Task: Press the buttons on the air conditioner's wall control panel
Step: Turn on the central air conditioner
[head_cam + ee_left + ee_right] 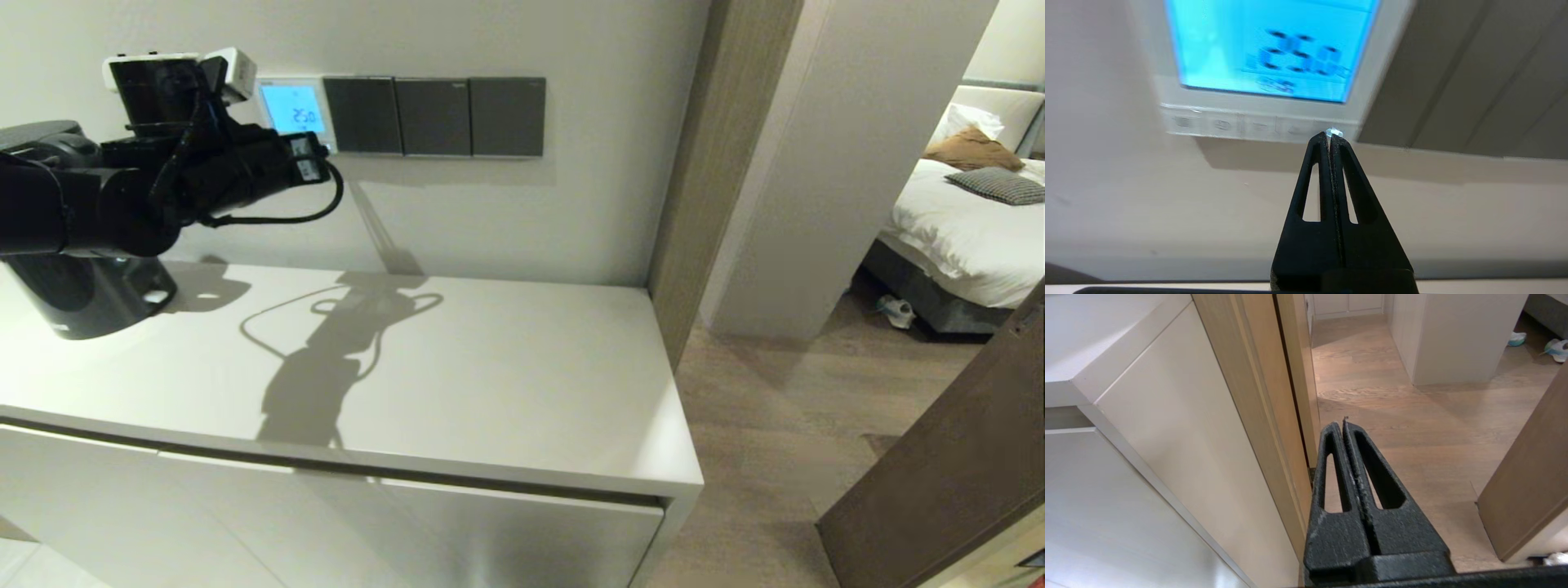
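Note:
The wall control panel [294,110] is a small white square on the wall, its screen lit blue with digits. In the left wrist view the panel [1265,61] fills the upper part, with the row of pale buttons [1241,125] along its lower edge. My left gripper [1330,138] is shut and empty, its tip at the rightmost button of the row. In the head view the left gripper [322,159] sits at the panel's lower right corner. My right gripper [1342,425] is shut and empty, parked low beside the cabinet, out of the head view.
Three dark grey switch plates [433,116] sit right of the panel. A white cabinet top [457,367] lies below the arm, with a black object [90,298] at its left. A wooden door frame [694,204] and open doorway are to the right.

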Motion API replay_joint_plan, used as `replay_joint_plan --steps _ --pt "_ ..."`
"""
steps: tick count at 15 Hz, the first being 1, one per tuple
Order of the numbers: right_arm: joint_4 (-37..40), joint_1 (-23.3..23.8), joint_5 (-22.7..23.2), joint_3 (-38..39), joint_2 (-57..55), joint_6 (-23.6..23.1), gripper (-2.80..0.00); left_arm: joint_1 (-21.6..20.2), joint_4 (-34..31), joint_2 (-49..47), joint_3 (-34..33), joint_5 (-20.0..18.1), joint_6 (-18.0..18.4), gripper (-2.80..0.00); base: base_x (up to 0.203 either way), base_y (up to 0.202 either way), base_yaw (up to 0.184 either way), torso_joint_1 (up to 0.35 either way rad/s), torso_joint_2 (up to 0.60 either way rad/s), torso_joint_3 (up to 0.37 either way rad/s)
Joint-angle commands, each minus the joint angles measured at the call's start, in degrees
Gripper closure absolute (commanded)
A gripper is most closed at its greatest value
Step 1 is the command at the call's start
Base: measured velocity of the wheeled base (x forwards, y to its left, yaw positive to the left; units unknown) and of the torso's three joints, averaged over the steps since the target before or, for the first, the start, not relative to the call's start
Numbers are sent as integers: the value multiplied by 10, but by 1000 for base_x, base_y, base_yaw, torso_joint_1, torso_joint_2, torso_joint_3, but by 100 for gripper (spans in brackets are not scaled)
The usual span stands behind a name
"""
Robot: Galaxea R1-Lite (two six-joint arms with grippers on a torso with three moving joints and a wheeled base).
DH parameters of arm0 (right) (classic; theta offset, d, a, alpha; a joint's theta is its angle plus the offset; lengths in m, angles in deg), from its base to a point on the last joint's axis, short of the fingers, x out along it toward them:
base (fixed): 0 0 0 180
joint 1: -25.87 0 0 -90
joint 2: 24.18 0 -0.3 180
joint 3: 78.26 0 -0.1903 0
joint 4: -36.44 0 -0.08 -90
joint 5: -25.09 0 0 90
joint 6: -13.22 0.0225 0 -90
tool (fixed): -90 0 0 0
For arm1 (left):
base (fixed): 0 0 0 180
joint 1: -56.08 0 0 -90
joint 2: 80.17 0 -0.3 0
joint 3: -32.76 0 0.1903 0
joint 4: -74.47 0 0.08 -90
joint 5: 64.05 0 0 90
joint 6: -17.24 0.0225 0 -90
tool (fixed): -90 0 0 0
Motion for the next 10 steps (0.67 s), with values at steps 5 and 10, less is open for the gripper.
replay_joint_plan --steps 5,10 --pt "0 0 0 1 -1 0 0 1 8 24 -19 0 -1 0 0 0 0 0 0 0" --pt "0 0 0 0 -1 0 0 0 9 58 -43 -2 -1 0 0 0 0 0 0 0"
